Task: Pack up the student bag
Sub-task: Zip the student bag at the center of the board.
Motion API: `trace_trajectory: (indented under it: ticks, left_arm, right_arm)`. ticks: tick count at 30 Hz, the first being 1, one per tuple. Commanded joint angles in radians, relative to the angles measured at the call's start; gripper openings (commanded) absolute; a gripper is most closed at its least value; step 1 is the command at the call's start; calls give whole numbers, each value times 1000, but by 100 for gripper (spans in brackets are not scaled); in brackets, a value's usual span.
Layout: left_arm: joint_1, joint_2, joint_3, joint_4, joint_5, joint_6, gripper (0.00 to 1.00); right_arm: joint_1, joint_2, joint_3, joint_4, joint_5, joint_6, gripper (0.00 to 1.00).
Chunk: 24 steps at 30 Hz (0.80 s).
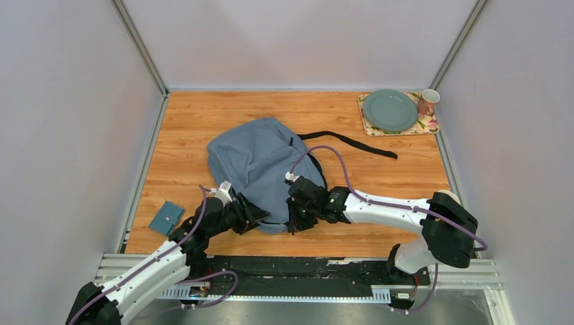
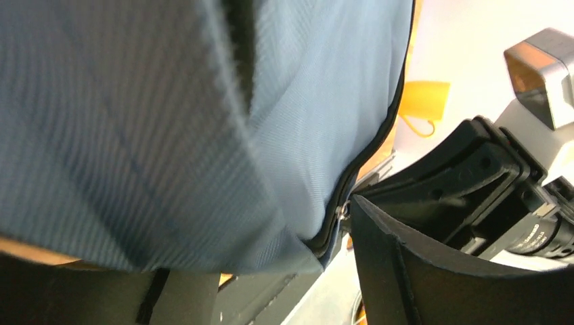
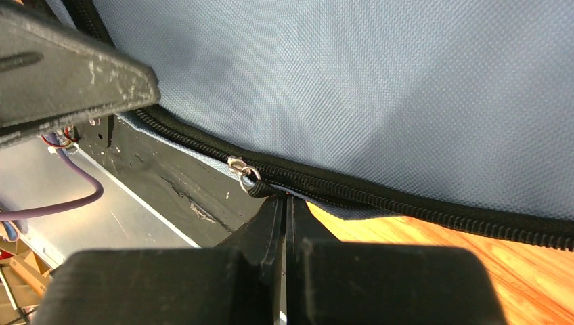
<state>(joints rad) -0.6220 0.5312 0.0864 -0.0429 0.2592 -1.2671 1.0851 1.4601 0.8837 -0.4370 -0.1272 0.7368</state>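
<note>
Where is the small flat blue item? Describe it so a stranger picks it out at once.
Start at the wooden table and find the big grey-blue student bag in its middle. Look to the near left corner: the small flat blue item lies there alone, apart from the bag. It alone is thin, squarish and teal.

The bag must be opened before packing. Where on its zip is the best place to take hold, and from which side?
Grip the small dark tab hanging from the slider's metal ring. The zip runs along the near edge of the bag and the tab sticks out toward the arms, so come low from the near side, as the right claw, shut on it, does.
</note>
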Motion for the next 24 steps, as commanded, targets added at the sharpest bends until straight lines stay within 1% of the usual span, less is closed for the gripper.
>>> trace_trajectory:
  ticks: [1,2,3,5,6,8,9,10,11,13,14,15,16,17,18,19,21,22,24]
  left_arm:
    - [-7,103,7,233,-49,0,65]
    - [-7,124,27,236,-43,17,55]
    - [-7,144,38,229,-38,56,33]
    - [-5,173,65,195,-44,95,15]
    - [-5,174,75,175,-61,142,0]
    - [-2,168,114,88,-84,205,0]
    - [8,167,131,56,-86,277,0]
    - [22,167,150,-21,-78,313,0]
    - [72,168,173,-43,-58,384,0]
    - [160,164,182,-87,50,429,0]
    - [204,161,170,-78,102,449,0]
    - [314,161,165,-72,218,481,0]
    - [362,171,164,-68,279,498,0]
    - [399,184,170,-69,331,549,0]
    - [463,199,185,-87,400,584,0]
    - [485,234,202,-142,417,616,0]
    - [530,266,236,-164,492,702,0]
    - [571,294,246,-181,517,715,0]
    - [605,323,285,-192,580,774,0]
  right_arm:
    - [-4,-14,18,15,-9,3,0]
    - [-4,-15,18,12,-11,1,0]
    - [-4,-17,17,12,-5,1,0]
    - [-4,-20,12,3,4,1,0]
    - [-2,-20,14,-2,23,1,0]
    - [-7,-8,23,-17,37,-5,0]
    - [-7,0,29,-25,46,-7,0]
    - [-7,6,35,-34,46,-10,0]
    - [-7,19,38,-32,46,-11,0]
    - [-7,29,47,-25,32,-13,0]
    - [-8,43,50,-22,28,-14,0]
    - [-8,46,60,-20,28,-13,0]
    - [-7,52,63,-20,32,-13,0]
    - [-7,57,67,-20,37,-14,0]
    - [-7,62,72,-23,46,-14,0]
    - [-8,63,84,-26,47,-17,0]
    - [-8,74,96,-26,51,-19,0]
    - [-8,75,110,-28,49,-20,0]
    - [-8,88,123,-37,55,-25,0]
